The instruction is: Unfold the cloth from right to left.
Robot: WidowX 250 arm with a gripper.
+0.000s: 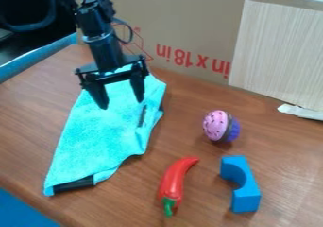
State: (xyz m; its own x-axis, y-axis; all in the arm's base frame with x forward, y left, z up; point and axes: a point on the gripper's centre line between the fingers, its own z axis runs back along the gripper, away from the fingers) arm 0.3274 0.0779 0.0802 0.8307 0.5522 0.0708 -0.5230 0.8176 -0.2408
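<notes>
The gripper [122, 103] hangs over the upper half of the cloth with its two fingers spread apart and nothing visible between them. The turquoise cloth [101, 134] lies on the left part of the table, long and narrow, from below the arm down toward the front left. Its right side looks folded and uneven, with a dark patch near the right edge and a black strip at its lower end. Whether the fingertips touch the cloth I cannot tell.
Right of the cloth are a pink and purple toy cupcake [217, 126], a red toy pepper [174, 181] and a blue arch block [242, 183] on the wooden table [28, 112]. A cardboard wall [189, 20] with a light wooden panel [277, 56] stands behind.
</notes>
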